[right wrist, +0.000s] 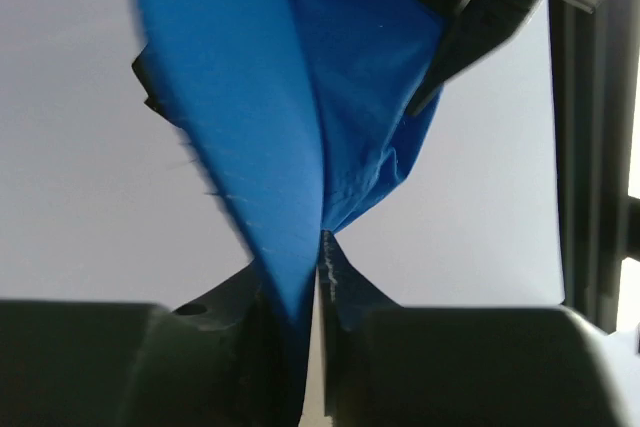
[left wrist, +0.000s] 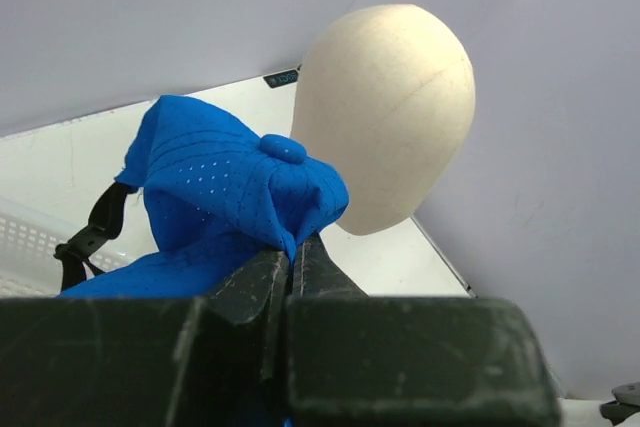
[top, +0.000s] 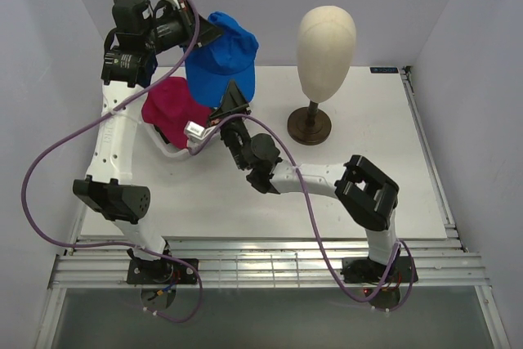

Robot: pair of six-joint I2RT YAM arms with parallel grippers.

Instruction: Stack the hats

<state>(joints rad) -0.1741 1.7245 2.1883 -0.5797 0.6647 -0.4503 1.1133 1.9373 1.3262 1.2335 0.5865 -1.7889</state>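
Observation:
The blue cap point(top: 222, 61) hangs in the air between both grippers, above the back left of the table. My left gripper point(top: 214, 32) is shut on its upper edge; in the left wrist view the blue cap point(left wrist: 225, 202) is pinched at my left gripper point(left wrist: 292, 252). My right gripper point(top: 234, 97) is shut on its brim from below; in the right wrist view the brim point(right wrist: 250, 107) runs down into my right gripper point(right wrist: 318, 247). The magenta pink cap point(top: 170, 110) lies below, partly hidden by the arms. The green and black caps are out of view.
A cream mannequin head point(top: 326, 45) on a dark stand point(top: 310, 127) is at the back middle, right of the blue cap; it also shows in the left wrist view point(left wrist: 385, 112). A white mesh basket point(left wrist: 25, 242) shows at the left. Purple cables point(top: 49, 161) loop around both arms.

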